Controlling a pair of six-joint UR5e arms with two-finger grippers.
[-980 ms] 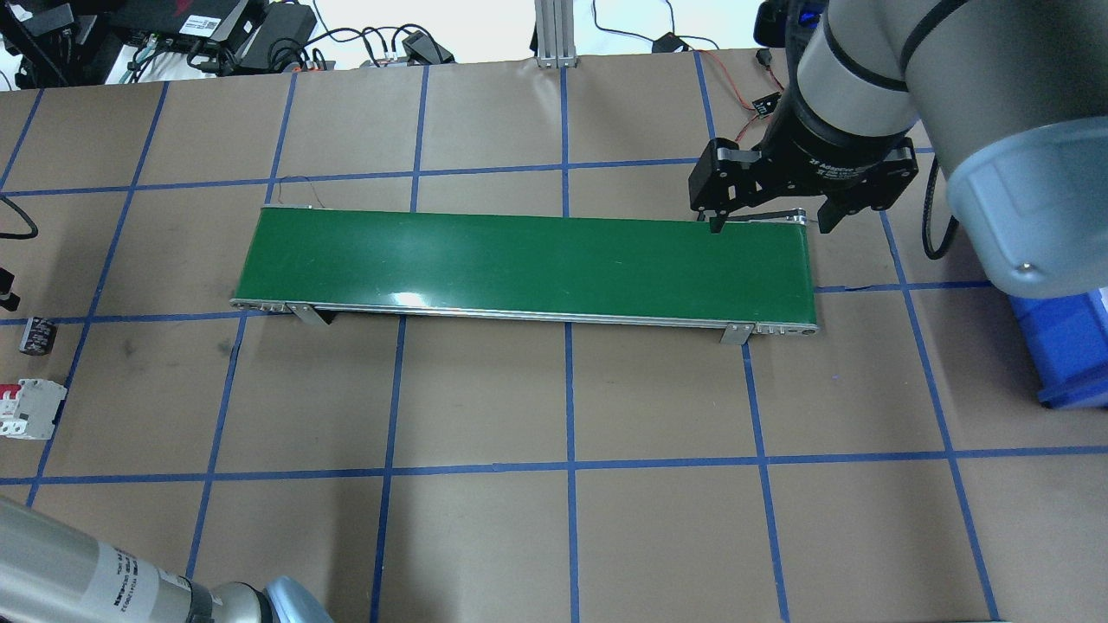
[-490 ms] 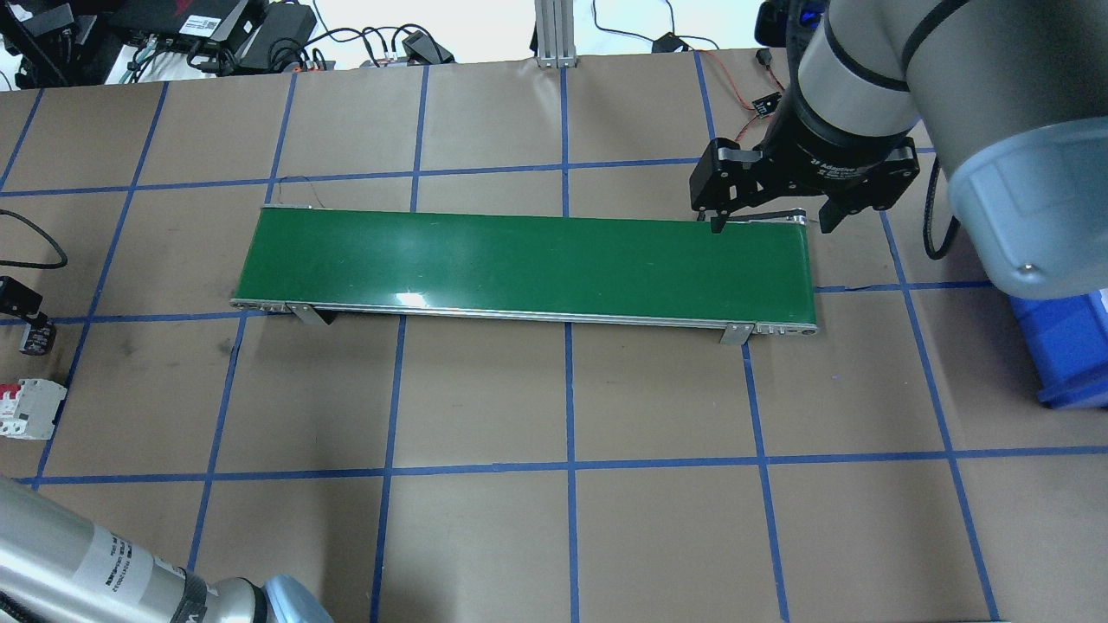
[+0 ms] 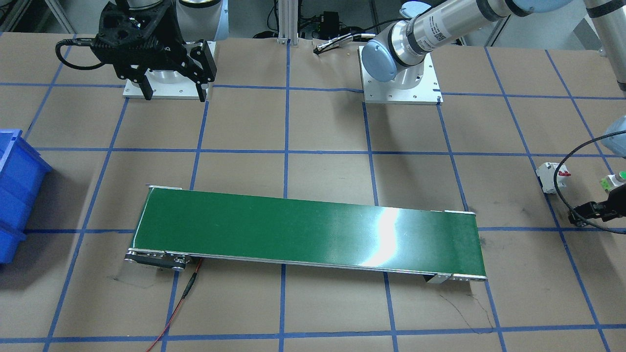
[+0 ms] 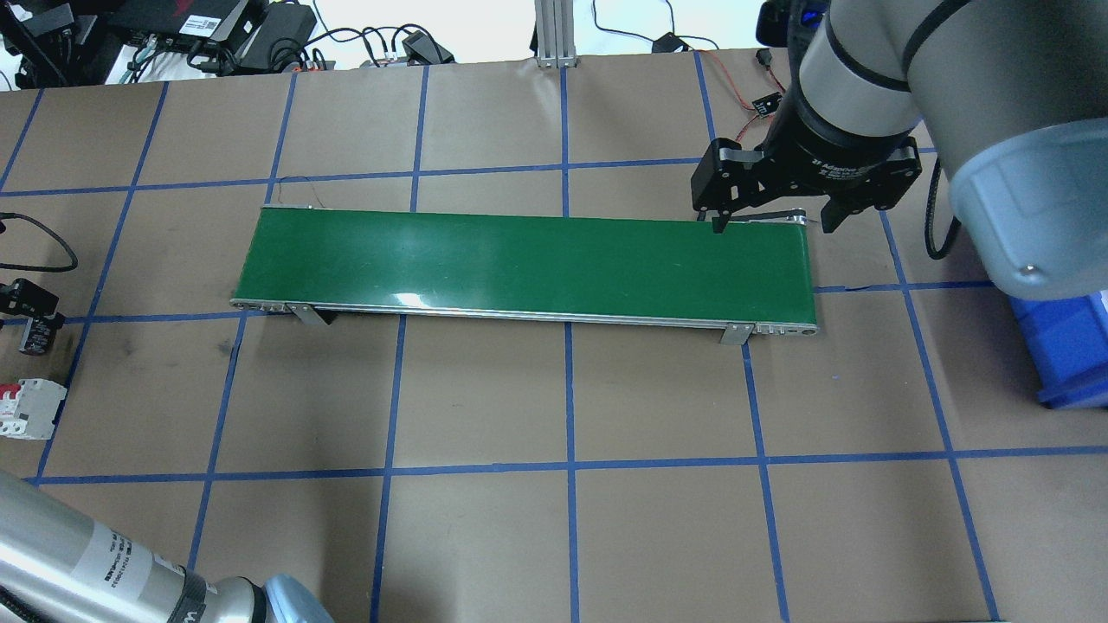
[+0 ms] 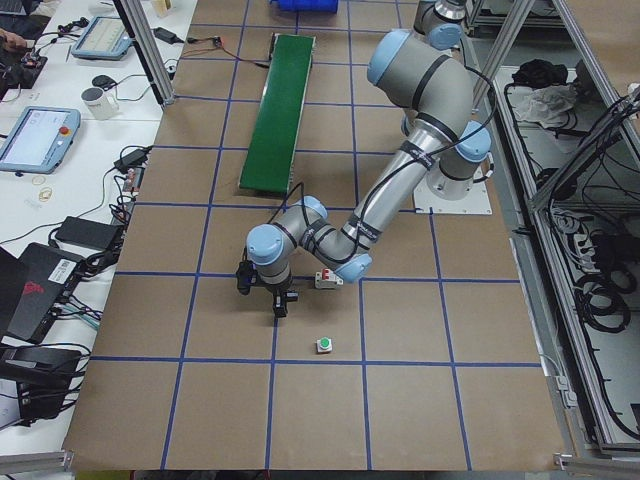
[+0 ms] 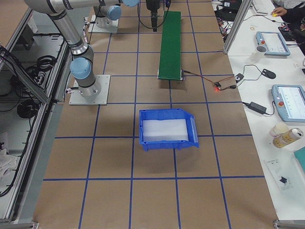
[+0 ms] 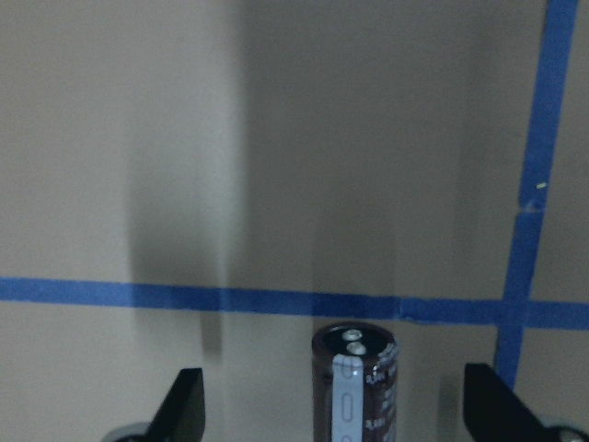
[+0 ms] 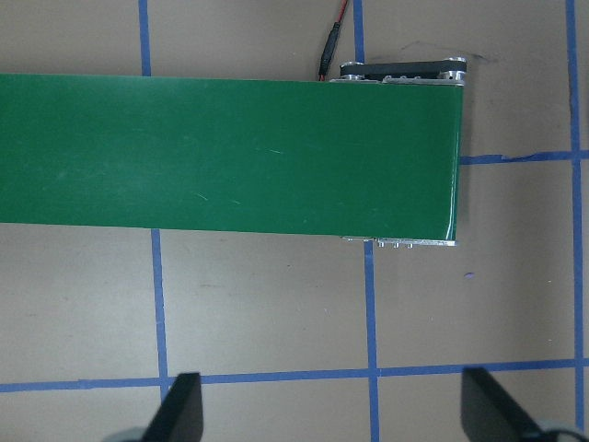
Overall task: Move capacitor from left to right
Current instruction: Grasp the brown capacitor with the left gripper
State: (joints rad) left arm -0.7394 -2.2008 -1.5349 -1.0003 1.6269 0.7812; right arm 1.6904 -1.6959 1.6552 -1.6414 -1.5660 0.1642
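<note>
Overhead exterior: left pincer [image 4: 35,316] has come down at the left edge of the table [image 4: 485,398] over the last second and now sits right over the capacitor [image 4: 36,337]. The capacitor hasn't budged; it's on the same spot at the far left, by a blue tape line, just beyond the white circuit breaker [image 4: 30,408]. Left wrist cam confirms the jaws are spread wide, with the capacitor centred between the fingertips [image 7: 189,410]. Neither one touches it, and its dark end with two small silvery terminals faces the lens. Approach looks done to me, with no grasp yet, so closing should be next and the transfer itself hasn't started. Right pincer [image 4: 770,223] is unchanged: spread open, holding nothing, hanging over the far right corner of the green conveyor belt [image 4: 528,264], with the blue bin [image 4: 1069,350] off that end. Writing: "2F Adaptive" reads on the right pincer's collar, the lines under it too small. The sticker on the left arm [image 4: 112,571] isn't legible. The capacitor's pale stripe carries print, but it's too blurred to read.
</note>
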